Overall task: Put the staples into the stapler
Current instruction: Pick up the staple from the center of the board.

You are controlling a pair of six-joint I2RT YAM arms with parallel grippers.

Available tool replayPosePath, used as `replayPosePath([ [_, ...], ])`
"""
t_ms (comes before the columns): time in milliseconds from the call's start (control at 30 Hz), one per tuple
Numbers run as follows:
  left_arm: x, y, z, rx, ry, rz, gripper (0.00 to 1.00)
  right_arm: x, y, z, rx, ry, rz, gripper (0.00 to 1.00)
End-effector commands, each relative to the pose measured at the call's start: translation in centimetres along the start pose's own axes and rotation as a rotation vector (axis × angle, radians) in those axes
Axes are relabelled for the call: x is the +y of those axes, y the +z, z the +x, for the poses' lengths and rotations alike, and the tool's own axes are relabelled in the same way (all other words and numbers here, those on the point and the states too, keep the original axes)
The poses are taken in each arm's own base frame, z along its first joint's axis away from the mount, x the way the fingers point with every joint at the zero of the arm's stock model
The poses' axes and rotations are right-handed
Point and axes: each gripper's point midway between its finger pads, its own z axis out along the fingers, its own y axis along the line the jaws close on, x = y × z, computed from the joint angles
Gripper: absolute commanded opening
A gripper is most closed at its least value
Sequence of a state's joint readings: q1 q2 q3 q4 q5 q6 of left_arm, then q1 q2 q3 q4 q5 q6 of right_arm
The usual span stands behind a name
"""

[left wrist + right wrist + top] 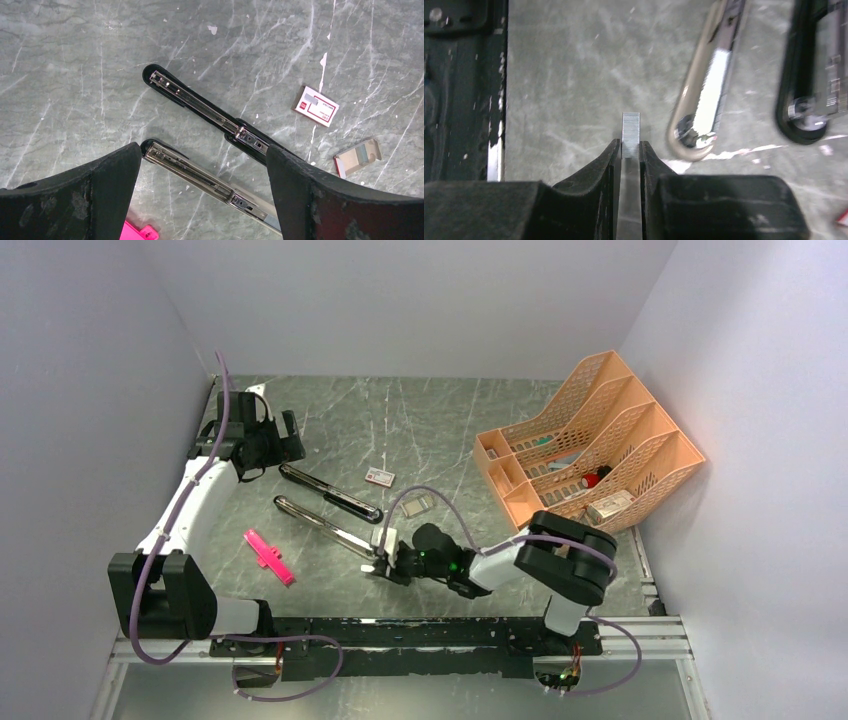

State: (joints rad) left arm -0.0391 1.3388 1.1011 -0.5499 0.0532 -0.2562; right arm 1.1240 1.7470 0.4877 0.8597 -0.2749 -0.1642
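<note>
Grey marbled tabletop [450,420] fills the view between plain white walls, with an orange file rack [590,445] at its right edge. Toward the middle of the near edge, the right pincer [630,149] is closed on a short staple strip [630,129]. The ribbed silver end of the strip sticks out past the fingertips over bare stone. Just beside it lies the rounded end of a silver-grey stapler [704,95], folded open flat. The black stapler [330,492] lies alongside that one on its far side, also spread open, with its chrome rail facing up. It runs diagonally across the middle of the tabletop and nothing is gripping it.

Close to the far left corner, the left pincer [202,149] hangs with its fingers [320,200] spread wide and holds nothing. A small red-and-white box [315,105] and an open cardboard tray [357,157] sit on the far side of the black stapler. A pink plastic piece [268,555] lies toward the near left corner.
</note>
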Motion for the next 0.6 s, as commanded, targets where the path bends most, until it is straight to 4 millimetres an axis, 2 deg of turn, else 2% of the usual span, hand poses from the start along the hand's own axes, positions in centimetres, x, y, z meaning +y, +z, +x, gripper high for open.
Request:
replayPosePath([
  [0,-0.1,0.2,-0.5,-0.021,0.010,0.017,0.99,-3.2,-0.5,-4.0,-0.047,0.020,0.106,0.00],
  [100,0.1,0.5,-0.4,-0.026,0.007,0.017,0.99,-5.6,-1.3,-6.2,-0.092,0.026,0.196,0.00],
  [267,0.4,1.0,0.1,0.006,-0.011,0.016,0.99,-9.5,-1.9,-8.6,-0.145,0.020,0.318,0.00],
  [567,0.7,1.7,1.0,0.053,-0.034,0.015,0.99,-12.9,0.1,-9.6,-0.076,0.049,0.334,0.00],
])
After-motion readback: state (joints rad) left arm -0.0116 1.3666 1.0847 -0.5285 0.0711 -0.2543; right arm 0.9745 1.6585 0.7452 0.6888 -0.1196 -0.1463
